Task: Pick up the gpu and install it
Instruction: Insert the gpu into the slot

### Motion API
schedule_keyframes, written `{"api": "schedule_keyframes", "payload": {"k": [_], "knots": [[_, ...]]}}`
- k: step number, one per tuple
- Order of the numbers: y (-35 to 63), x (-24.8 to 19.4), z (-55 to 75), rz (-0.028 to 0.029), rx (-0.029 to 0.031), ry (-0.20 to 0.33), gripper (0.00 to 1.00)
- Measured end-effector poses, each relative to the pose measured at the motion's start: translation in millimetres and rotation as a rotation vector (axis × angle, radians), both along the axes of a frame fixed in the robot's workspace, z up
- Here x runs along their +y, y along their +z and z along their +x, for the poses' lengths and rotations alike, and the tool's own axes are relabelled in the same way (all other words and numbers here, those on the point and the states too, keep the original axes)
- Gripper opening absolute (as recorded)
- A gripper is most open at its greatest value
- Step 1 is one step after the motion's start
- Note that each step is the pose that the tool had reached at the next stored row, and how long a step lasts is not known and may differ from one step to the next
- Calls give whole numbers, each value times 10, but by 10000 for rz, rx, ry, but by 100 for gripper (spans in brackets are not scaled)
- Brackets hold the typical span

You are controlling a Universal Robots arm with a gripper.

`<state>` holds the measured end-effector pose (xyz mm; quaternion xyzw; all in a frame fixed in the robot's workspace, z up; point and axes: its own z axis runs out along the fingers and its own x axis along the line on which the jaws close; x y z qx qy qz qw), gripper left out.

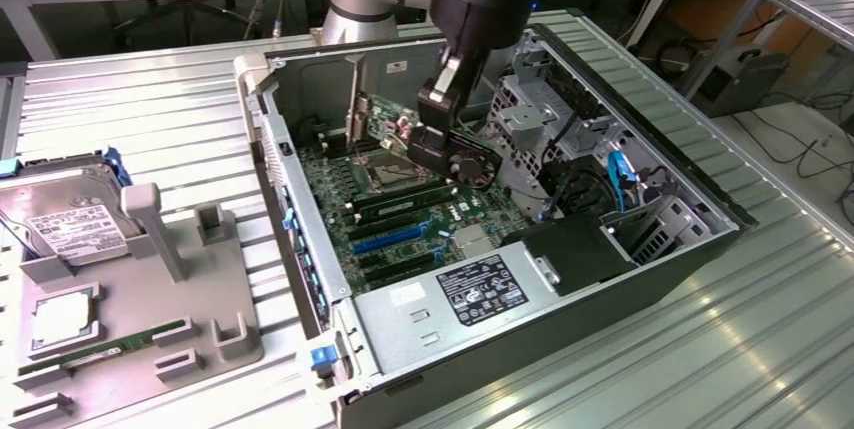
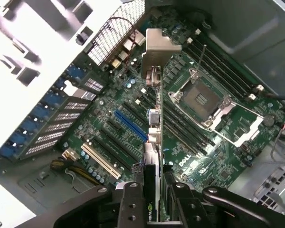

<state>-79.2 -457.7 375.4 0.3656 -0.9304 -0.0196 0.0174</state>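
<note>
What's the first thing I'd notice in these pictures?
The big open computer case in the middle, with its green motherboard full of slots. Right above the motherboard, the robot's claw is shut on the gpu, a black card with a silver bracket, held on edge. On the exterior view's left, a silver hard drive sits in a grey tray.

Black gpu [image 1: 470,164], silver bracket [image 2: 157,45]; green motherboard [image 2: 199,166], blue slot [image 2: 130,126]; grey ribbed table [image 1: 134,119]
</note>
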Motion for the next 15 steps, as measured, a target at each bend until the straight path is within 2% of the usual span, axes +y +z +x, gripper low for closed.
{"api": "schedule_keyframes", "payload": {"k": [4,15], "knots": [[-22,0,0,1,0,741,26],[-102,0,0,0,0,3265,26]]}}
